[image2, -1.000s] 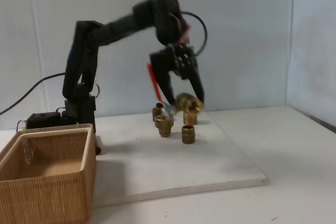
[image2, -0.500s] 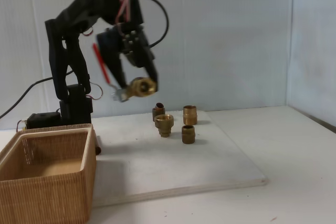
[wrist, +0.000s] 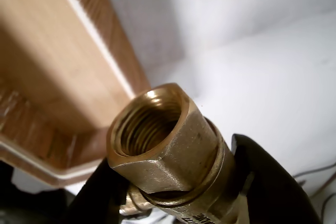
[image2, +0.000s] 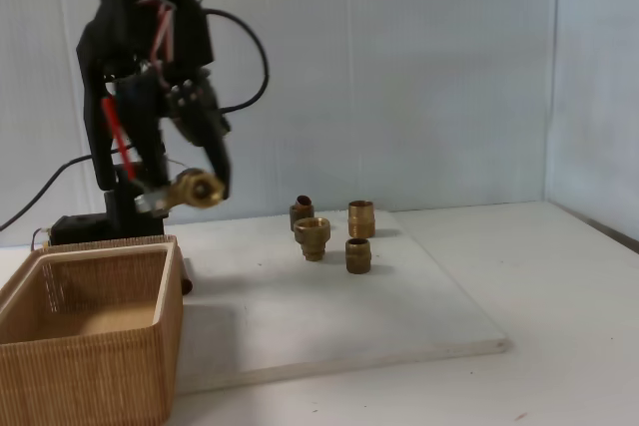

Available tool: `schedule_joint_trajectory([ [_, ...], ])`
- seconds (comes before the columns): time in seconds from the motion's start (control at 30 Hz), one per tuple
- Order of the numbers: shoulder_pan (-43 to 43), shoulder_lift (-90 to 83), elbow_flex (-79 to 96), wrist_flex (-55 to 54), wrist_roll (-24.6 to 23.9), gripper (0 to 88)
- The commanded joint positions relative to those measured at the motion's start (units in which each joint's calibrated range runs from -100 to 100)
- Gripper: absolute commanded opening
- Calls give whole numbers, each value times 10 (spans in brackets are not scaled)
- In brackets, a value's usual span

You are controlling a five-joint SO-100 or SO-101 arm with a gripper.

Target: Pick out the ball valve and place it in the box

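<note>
Surface: white table (image2: pixel 559 326) with a pale board (image2: pixel 329 316) lying on it; plain white walls standing behind and at right.
Claw: gripper (image2: pixel 195 190) is hanging in the air at left of the fixed view, fingers closed tight on the ball valve (image2: pixel 190 189).
Valve: brass body is pointing its open threaded end toward the wrist camera (wrist: pixel 157 145); the red lever (image2: pixel 117 139) is slanting up beside the arm.
Position: valve is sitting above and just behind the far right corner of the box (image2: pixel 90 346), clear of its rim.
Box: standing open at near left, partly over the board's left edge; its wall (wrist: pixel 63 66) is lying below the valve in the wrist view.
Bystanders: four brass fittings (image2: pixel 332 232) are standing clustered on the far part of the board, well right of the claw.
Open room: board and table at near right are lying bare.
</note>
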Motion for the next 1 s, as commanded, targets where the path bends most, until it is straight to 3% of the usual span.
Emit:
schedule_joint_trajectory([
  [0.0, 28, -26, -9, 2, 31, 122],
  [0.37, 110, -9, 3, 2, 113, 122],
  [0.7, 146, 58, 3, 1, 155, 122],
  [0.97, 167, 111, 3, -15, 160, 122],
])
